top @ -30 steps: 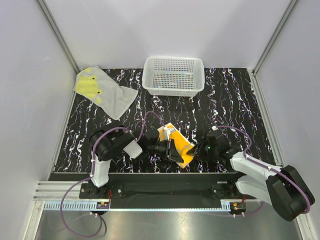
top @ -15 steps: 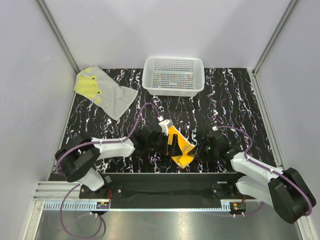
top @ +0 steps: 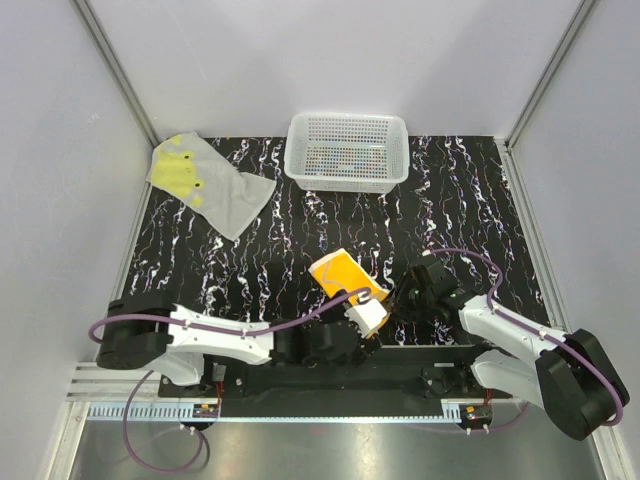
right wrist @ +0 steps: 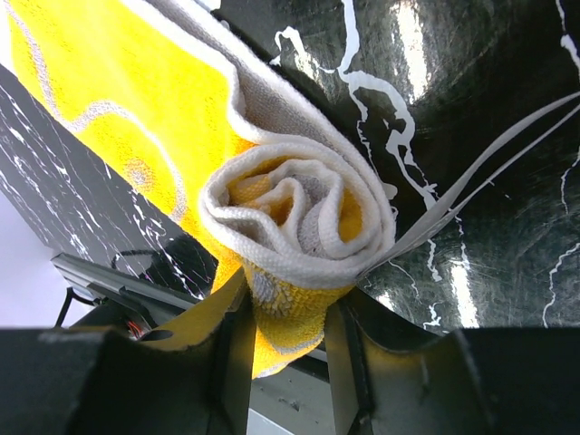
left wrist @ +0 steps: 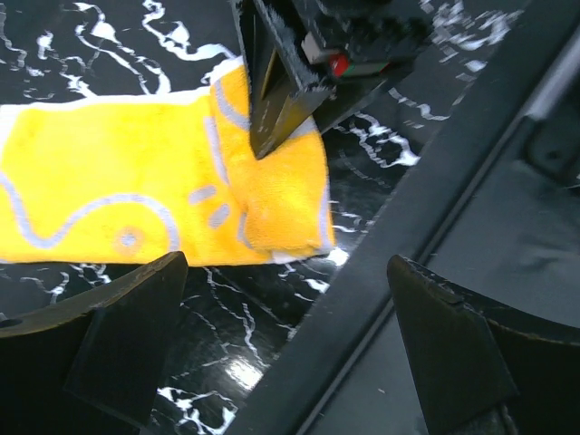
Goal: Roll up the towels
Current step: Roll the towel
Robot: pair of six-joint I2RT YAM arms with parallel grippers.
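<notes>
Pinching rolled end of orange towel in right gripper by near edge of table, flat tail lying leftward; left gripper spread wide, empty, nearer that tail.

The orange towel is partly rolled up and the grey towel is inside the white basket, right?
Not quite. The top view shows the grey towel lying spread on the table, left of the basket, not inside it. The orange towel is partly rolled, as you said.
</notes>
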